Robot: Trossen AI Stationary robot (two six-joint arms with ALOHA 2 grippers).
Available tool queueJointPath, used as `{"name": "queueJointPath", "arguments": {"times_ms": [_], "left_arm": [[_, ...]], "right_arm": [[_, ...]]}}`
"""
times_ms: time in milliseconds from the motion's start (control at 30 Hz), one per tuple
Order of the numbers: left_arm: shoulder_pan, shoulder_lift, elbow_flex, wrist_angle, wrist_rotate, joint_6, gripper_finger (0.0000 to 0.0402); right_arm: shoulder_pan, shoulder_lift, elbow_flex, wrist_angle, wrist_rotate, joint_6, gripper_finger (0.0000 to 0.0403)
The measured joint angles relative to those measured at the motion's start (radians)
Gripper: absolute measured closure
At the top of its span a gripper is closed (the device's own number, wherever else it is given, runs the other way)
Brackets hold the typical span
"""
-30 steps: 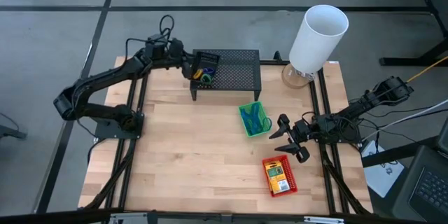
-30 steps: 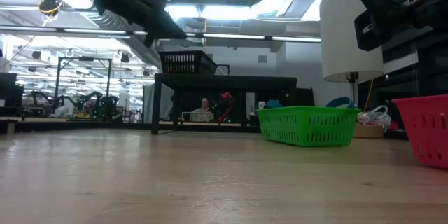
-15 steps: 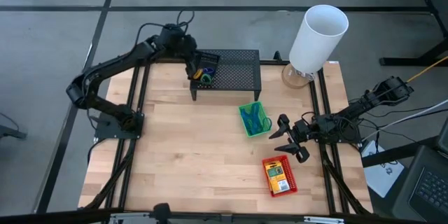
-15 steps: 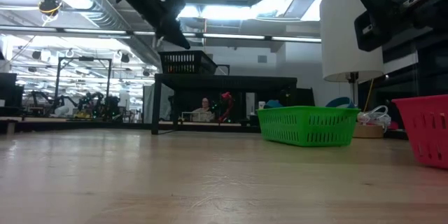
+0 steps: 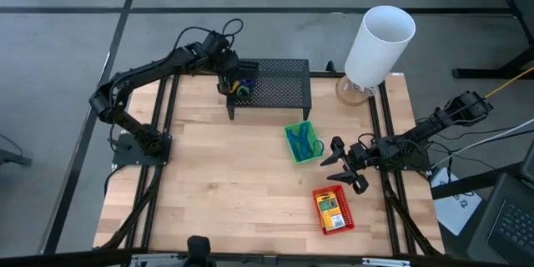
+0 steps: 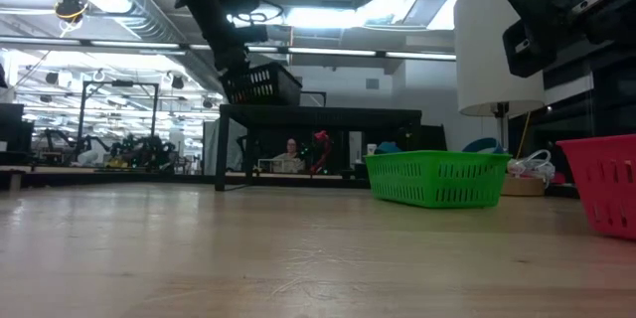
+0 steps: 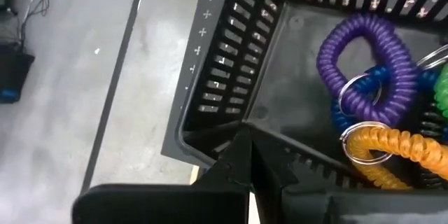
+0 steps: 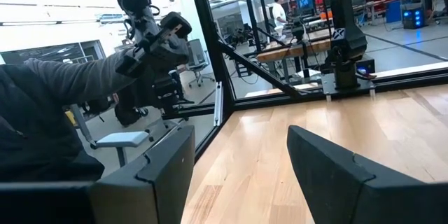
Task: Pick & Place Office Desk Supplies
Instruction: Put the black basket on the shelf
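Left gripper [image 5: 226, 83]: upper left of centre in the high view, at the left rim of the black basket [image 5: 243, 79], which stood on the mesh stand [image 5: 279, 83]. A second earlier the gripper was slightly farther left of the basket; since then the arm's elbow had swung toward the frame's top. In the wrist view its fingers [image 7: 241, 164] were pressed together on the basket's wall. In the low view the basket [image 6: 260, 83] sat tipped on the stand, level half a second before.

Black basket contents: coiled rings, purple [image 7: 374, 56], orange [image 7: 392, 147], blue [image 7: 367, 94], green [image 7: 441, 87].

Right gripper [image 5: 344, 167]: right of centre in the high view, fingers spread apart, holding nothing; position unchanged from the earlier frames.

Green basket [image 5: 302, 141]: centre right, just left of the right gripper, holding blue bands [image 5: 300, 143]; unmoved.

Red basket [image 5: 333, 209]: lower right, below the right gripper, holding a yellow-and-green pack [image 5: 331, 212]; unmoved.

White cylinder [image 5: 380, 44]: upper right, unmoved.
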Motion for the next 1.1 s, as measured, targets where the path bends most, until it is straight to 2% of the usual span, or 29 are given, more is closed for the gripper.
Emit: {"name": "queueJointPath", "arguments": {"times_ms": [333,467,600,667,800,967,1100], "left_arm": [[-0.005,-0.005,0.000,0.011,-0.030,-0.026,0.0401],[-0.018,-0.033,0.000,0.071,-0.062,-0.053,0.0399],[-0.028,-0.085,0.002,0.130,0.024,-0.092,0.0401],[-0.034,-0.109,0.015,0.122,0.032,-0.132,0.0400],[-0.034,-0.160,0.061,-0.020,-0.044,-0.203,0.0401],[-0.033,-0.220,0.101,-0.314,-0.152,-0.194,0.0400],[-0.032,-0.260,0.094,-0.449,-0.201,-0.182,0.0400]], "right_arm": [[0.000,0.000,0.000,0.000,0.000,-0.007,0.0174],[0.000,0.000,0.000,0.000,0.000,-0.007,0.0174],[0.000,0.000,0.000,0.000,0.000,-0.007,0.0174],[0.000,0.000,0.000,0.000,0.000,-0.007,0.0174],[0.000,0.000,0.000,-0.001,0.000,0.000,0.0174],[0.000,0.000,0.000,-0.001,0.000,0.012,0.0174],[0.000,0.000,0.000,-0.001,0.000,0.011,0.0174]]}}
